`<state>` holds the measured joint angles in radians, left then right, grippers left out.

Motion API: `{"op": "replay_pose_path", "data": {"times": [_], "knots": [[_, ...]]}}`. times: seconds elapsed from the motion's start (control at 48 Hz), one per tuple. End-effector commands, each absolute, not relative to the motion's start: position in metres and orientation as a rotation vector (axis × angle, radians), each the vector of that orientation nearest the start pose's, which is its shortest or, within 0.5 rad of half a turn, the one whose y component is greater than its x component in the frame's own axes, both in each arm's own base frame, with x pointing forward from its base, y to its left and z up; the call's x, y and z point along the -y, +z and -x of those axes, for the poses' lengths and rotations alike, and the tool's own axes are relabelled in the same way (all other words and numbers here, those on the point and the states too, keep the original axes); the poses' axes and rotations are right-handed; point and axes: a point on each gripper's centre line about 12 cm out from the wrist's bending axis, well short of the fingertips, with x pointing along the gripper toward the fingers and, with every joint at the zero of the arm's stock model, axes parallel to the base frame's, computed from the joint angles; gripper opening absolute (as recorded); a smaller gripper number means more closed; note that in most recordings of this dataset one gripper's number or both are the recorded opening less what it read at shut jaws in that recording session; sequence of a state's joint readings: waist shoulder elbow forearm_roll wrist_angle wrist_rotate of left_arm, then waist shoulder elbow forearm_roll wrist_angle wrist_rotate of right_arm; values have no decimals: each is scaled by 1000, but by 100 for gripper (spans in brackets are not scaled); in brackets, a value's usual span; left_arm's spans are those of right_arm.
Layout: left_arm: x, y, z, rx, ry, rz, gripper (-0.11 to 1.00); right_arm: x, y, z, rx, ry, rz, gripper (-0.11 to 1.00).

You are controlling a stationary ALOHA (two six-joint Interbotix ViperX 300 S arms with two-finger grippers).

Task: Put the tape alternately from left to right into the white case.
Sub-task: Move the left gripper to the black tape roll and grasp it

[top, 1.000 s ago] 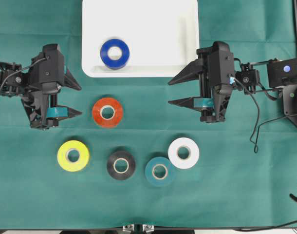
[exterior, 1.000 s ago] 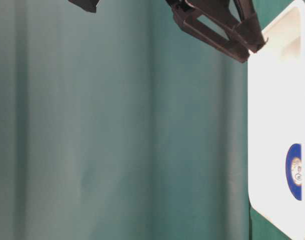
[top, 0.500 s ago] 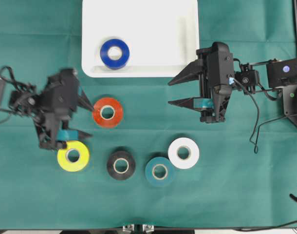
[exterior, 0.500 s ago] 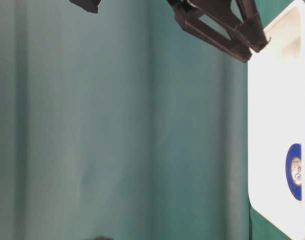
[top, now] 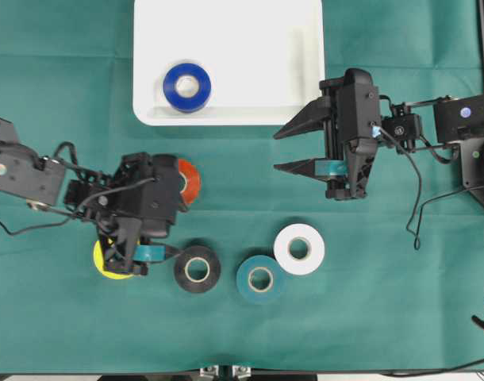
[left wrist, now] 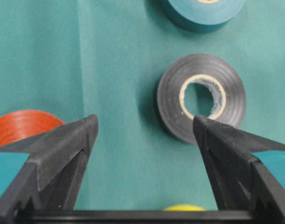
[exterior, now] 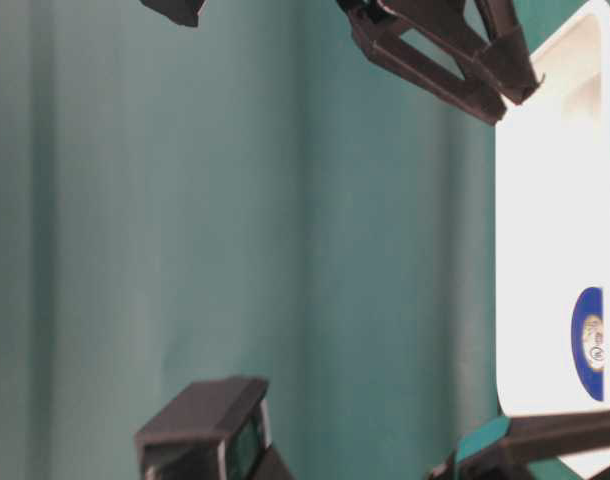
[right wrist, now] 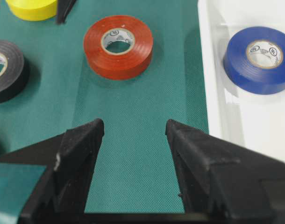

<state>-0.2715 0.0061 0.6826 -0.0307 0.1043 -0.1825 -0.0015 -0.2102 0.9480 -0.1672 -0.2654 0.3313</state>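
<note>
The left arm has been swung in from the left edge of the bench toward its middle and lowered over the loose rolls; the right arm has been kept where it was. The second roll is judged to be about to be chosen, since only the blue roll lies in the white tray at the far edge.

The left gripper is held with its fingers spread about halfway and empty. Bare cloth lies between them, with the black roll at the inner side of one fingertip, the red-orange roll partly behind the other, and the yellow roll beneath the wrist. Contact cannot be told.

The right gripper is held wide apart, empty, near the tray's right corner. The teal roll and white roll lie untouched nearer the front edge.
</note>
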Motion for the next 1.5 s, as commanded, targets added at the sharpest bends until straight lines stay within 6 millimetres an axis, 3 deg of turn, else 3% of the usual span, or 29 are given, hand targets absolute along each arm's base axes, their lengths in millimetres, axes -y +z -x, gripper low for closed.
{"op": "replay_pose_path", "data": {"times": [0.0, 0.583, 0.938, 1.312, 1.417, 1.479], "knots": [[107, 162, -373, -776, -187, 97, 39, -6, 182, -324, -460, 6, -177, 66], [135, 135, -398, -839, -222, 70, 39, -6, 180, -324, -481, 2, -176, 66], [131, 112, -398, -893, -205, 61, 39, -8, 180, -324, -482, 8, -175, 66], [126, 106, -400, -906, -193, 60, 39, -7, 178, -323, -488, 6, -175, 66], [127, 109, -401, -898, -197, 59, 36, -8, 177, -322, -490, 8, -175, 66], [126, 109, -401, -900, -196, 58, 29, -8, 177, -322, -490, 8, -174, 66]]}}
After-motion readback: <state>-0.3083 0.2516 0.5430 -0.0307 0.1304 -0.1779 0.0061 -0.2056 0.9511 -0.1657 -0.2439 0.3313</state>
